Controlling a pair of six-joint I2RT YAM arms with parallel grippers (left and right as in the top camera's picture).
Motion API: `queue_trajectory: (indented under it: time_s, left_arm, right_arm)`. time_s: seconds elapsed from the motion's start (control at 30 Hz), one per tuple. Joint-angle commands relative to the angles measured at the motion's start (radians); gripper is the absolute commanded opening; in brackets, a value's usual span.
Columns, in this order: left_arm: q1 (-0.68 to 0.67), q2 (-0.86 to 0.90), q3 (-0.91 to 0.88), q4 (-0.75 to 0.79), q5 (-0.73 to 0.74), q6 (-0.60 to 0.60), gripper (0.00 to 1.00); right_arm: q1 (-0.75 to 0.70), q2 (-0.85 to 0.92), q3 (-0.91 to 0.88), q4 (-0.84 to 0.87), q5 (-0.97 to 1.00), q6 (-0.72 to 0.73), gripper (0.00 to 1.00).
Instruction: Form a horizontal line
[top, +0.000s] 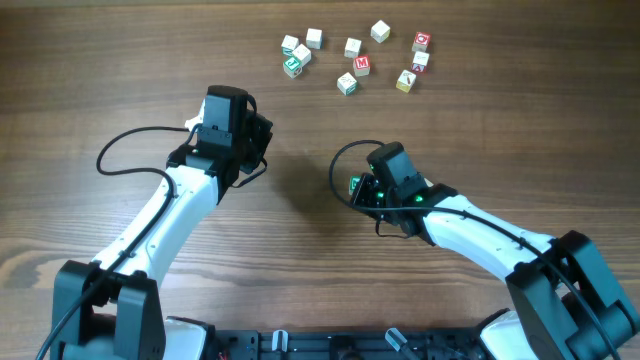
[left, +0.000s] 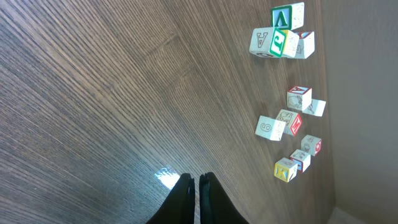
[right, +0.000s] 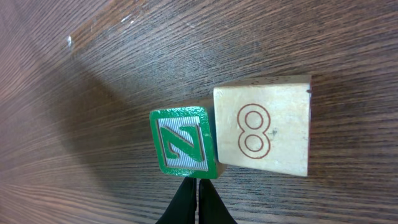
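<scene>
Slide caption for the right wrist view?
Green N cube beside a pale 8 cube on the wood table, right tool shut below.

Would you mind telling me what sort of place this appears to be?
Probably a robotics lab workbench: two white robot arms share a wood-grain table with scattered wooden letter cubes.

Left tool (left: 194, 186) and right tool (right: 198, 198) both have their jaws closed.

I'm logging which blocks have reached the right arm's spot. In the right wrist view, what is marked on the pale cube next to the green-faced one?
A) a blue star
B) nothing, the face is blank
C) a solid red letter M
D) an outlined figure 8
D: in the right wrist view, the pale cube beside the green-faced cube shows a thin outlined 8 on the face toward the camera.
</scene>
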Motion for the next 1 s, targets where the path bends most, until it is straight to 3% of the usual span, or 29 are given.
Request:
queue_trajectory:
  time_s: [0.0,0.43,0.6,0.73,0.97]
  left_arm:
    - [-0.003,-0.016,-0.003,0.003,0.008,-0.009,0.09]
    - [-0.003,-0.016,-0.003,0.003,0.008,-0.009,0.11]
    - [-0.003,-0.016,-0.003,0.003,0.008,-0.009,0.11]
    - [-0.003,-0.016,-0.003,0.003,0.008,-0.009,0.11]
    - [-0.004,-0.016,-0.003,0.003,0.008,-0.009,0.11]
  right_arm:
    - [0.003,0.010,0.011,0.006,0.026,0.006,0.04]
    - [0.003,0.009,0.011,0.009,0.006,0.004,0.05]
    - [0.003,-0.041,0.011,-0.111,-0.058,0.004,0.04]
    - [0.003,-0.129,0.011,-0.219,0.108,0.007,0.05]
    - [0.003,-0.137,0.011,-0.220,0.356,0.028,0.04]
